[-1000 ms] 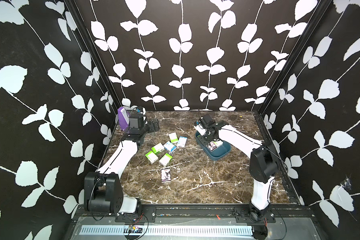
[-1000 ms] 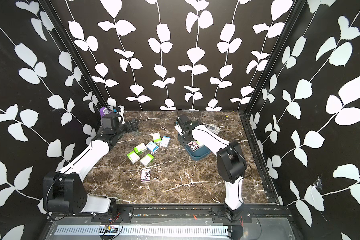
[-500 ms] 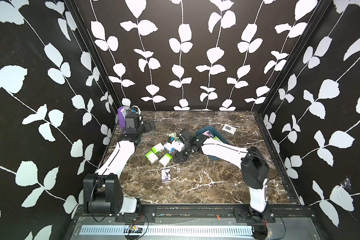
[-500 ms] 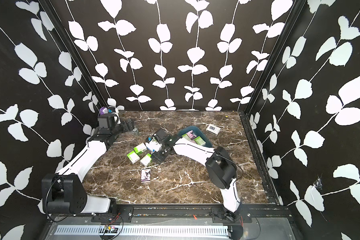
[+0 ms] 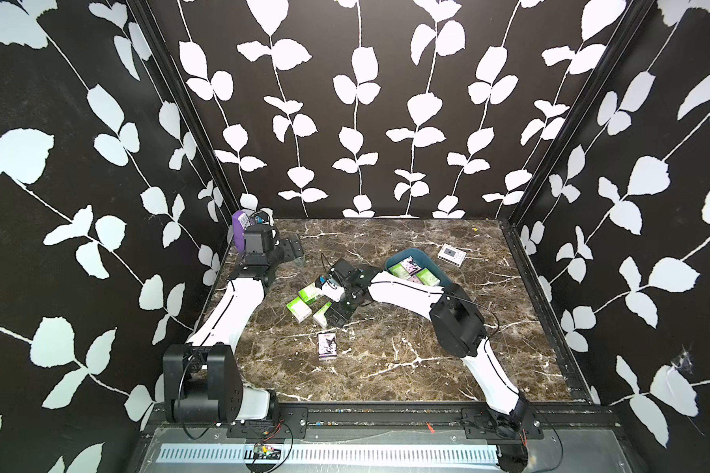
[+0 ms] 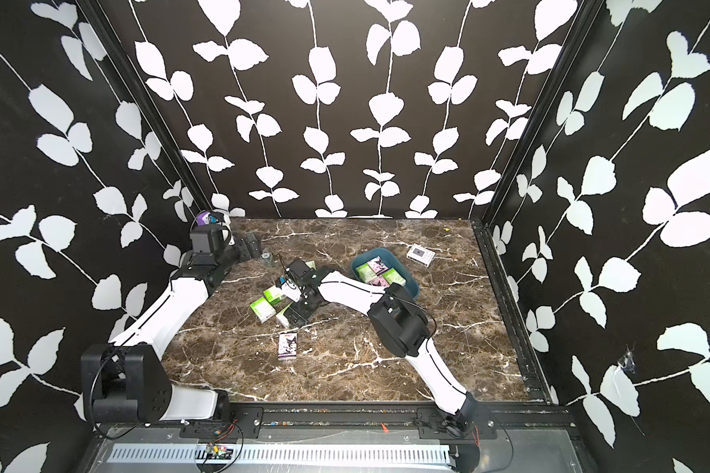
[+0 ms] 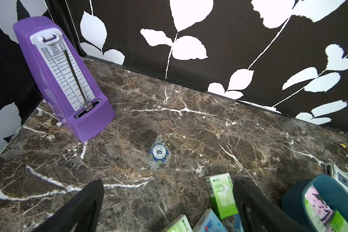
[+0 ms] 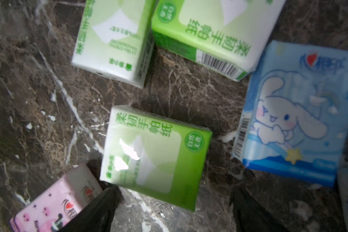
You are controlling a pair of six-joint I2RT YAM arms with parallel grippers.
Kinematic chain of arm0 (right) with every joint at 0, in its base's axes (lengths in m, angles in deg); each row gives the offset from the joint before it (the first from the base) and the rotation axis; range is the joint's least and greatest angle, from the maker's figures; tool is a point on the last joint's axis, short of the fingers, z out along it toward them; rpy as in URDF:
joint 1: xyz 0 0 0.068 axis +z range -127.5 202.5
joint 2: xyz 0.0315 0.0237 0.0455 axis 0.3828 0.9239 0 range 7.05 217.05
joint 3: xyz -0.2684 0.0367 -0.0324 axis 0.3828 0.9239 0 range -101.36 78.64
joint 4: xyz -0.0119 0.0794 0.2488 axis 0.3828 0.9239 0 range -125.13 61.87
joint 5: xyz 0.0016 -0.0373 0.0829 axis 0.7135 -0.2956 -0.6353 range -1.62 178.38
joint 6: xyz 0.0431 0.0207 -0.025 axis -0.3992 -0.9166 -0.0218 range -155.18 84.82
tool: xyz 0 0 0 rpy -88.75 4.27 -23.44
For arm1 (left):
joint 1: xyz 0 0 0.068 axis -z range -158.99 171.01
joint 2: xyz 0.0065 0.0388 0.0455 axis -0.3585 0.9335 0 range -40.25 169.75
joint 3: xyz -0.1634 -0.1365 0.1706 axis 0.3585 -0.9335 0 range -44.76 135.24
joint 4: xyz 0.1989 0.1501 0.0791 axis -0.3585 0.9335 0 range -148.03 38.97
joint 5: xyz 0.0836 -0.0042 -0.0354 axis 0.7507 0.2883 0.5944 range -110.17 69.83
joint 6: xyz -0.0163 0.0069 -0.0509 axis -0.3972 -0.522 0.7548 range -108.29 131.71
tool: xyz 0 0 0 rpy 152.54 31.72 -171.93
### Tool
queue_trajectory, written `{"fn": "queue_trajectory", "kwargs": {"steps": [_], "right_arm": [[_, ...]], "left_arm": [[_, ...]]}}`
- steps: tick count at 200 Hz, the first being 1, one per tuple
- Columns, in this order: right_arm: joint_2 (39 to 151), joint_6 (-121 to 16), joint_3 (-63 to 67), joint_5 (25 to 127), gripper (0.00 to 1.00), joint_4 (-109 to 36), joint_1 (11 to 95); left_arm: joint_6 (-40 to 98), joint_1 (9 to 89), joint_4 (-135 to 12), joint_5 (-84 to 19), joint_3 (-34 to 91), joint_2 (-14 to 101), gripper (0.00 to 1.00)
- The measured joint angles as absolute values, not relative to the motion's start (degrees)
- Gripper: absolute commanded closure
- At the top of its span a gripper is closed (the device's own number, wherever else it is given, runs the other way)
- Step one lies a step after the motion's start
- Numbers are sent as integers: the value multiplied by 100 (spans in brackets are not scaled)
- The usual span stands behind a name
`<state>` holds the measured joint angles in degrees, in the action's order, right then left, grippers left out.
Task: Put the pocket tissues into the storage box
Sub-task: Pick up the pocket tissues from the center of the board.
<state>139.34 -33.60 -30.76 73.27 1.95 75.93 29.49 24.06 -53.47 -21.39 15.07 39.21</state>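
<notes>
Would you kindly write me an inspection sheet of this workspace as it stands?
Surface: brown marble tabletop, white veins.
Job's things: storage box holds several pocket tissues; loose packs lie mid-table, one pink pack apart.
Clutter: purple metronome, wrapped poker chip, white gadget.
Grippers: left gripper open, empty; right gripper open above a green pack.
Cables: thin black cable loops by the right arm's elbow.
Surroundings: black walls, white leaf print.

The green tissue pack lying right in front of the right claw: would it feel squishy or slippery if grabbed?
Probably squishy: the green tissue pack is film-wrapped paper with soft, rounded edges. Likely a bit slippery, since the wrap shows bright glare. Lying flat on the table, it should slide rather than roll or tip.
</notes>
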Motion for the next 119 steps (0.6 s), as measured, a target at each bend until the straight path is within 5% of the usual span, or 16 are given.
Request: {"fn": "queue_trajectory", "kwargs": {"steps": [119], "right_arm": [[14819,-3493,-4517,7598,1,1067,7847]], "left_arm": [[2846,2388,-5319,-2123,1475,3840,1]]}}
